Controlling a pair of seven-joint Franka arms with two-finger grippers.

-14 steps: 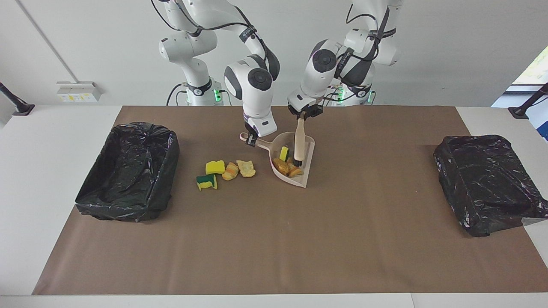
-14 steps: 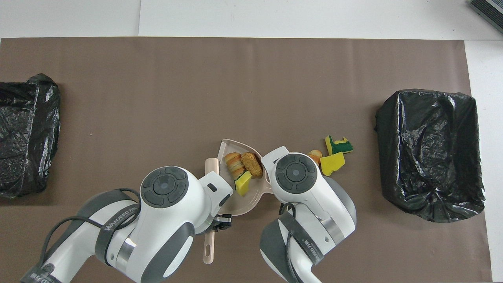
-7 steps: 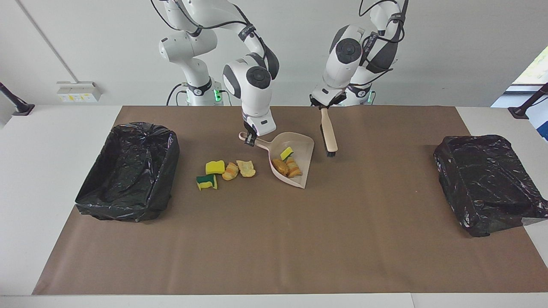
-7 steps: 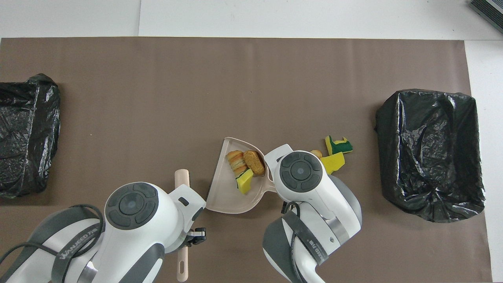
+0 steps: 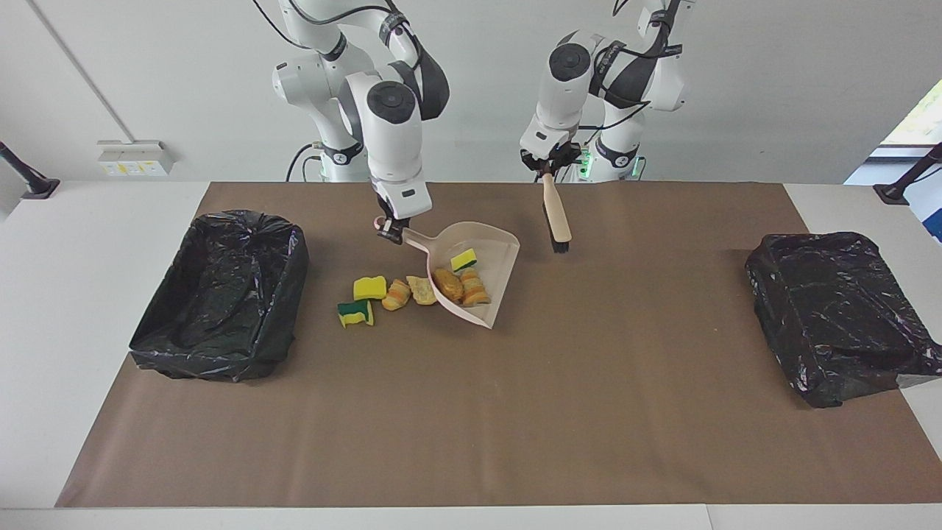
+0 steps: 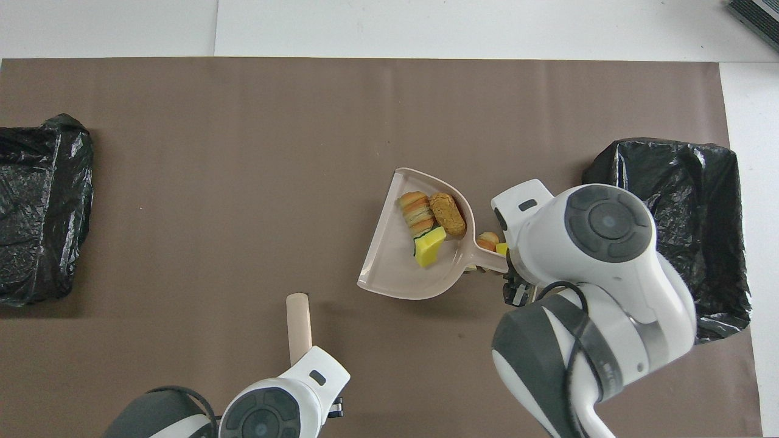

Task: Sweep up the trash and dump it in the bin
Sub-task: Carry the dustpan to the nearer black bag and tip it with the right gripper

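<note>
My right gripper (image 5: 390, 230) is shut on the handle of the pale pink dustpan (image 5: 500, 254), which hangs tilted well above the table. In the pan lie a yellow-and-green sponge (image 5: 464, 260) and two bread-like lumps (image 5: 447, 283). From overhead the dustpan (image 6: 389, 267) shows the same trash (image 6: 420, 213). More trash lies on the table beside the pan: a yellow sponge (image 5: 369, 287), a green-and-yellow sponge (image 5: 355, 313) and two tan lumps (image 5: 397, 294). My left gripper (image 5: 546, 169) is shut on the brush (image 5: 556, 217), bristles hanging down off the pan.
One black-lined bin (image 5: 221, 294) stands at the right arm's end of the table, close to the loose trash. A second bin (image 5: 839, 316) stands at the left arm's end. Brown paper (image 5: 471, 412) covers the table.
The left arm pulled the brush out of the dustpan and back toward the robots. The right gripper lifted the loaded dustpan and carried it toward the right arm's end.
</note>
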